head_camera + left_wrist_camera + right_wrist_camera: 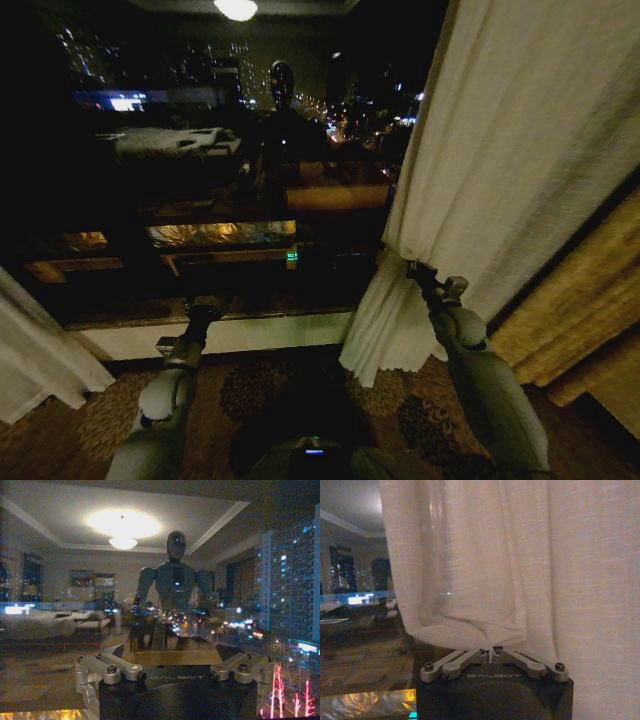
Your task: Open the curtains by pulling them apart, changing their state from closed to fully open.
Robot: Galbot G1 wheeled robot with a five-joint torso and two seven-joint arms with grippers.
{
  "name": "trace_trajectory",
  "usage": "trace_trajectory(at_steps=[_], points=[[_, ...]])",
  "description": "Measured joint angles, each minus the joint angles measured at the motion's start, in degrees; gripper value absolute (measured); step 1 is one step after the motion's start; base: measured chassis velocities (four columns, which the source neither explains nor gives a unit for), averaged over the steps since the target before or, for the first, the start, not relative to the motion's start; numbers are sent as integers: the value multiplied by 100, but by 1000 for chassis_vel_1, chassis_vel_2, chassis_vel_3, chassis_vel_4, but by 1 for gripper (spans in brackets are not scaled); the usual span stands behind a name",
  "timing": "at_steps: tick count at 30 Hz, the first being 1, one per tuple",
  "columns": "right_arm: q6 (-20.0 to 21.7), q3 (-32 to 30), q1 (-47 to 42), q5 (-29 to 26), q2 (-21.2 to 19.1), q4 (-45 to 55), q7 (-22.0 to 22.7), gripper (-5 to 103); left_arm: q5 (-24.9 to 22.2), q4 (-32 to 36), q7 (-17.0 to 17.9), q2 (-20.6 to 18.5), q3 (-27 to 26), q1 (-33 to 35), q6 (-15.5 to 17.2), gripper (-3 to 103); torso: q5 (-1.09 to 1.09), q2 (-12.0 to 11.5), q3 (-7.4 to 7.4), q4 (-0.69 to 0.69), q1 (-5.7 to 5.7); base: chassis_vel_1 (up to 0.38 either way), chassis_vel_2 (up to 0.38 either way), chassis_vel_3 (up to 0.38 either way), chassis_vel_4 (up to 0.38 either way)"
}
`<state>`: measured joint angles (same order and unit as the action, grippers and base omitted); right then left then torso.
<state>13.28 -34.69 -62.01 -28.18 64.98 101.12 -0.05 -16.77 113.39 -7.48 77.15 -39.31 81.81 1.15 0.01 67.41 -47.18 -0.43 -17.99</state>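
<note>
Your right gripper [425, 283] pinches the right curtain [500, 150], bunched at frame right; left curtain [35, 350] sits lower left. Left gripper [200, 312] stands spread, empty. Window [200, 150] is mostly uncovered; little remains.

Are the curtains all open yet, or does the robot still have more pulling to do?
Nearly there. The left curtain sits bunched at the window's left edge, and the dark window shows wide between the panels. The right gripper is shut on the right curtain, pinching its gathered edge. The left gripper hangs open by the sill, holding nothing. Left to do: that right panel may need drawing closer to the yellow drape.
</note>
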Motion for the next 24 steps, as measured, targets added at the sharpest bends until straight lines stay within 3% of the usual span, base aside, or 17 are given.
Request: trace_trajectory(at_steps=[24], points=[[-19, -171, -247, -5, 8, 171, -9, 0, 7, -7, -4, 8, 16, 20, -7, 100, -1, 1, 0, 1, 0, -74, -74, 74, 78]])
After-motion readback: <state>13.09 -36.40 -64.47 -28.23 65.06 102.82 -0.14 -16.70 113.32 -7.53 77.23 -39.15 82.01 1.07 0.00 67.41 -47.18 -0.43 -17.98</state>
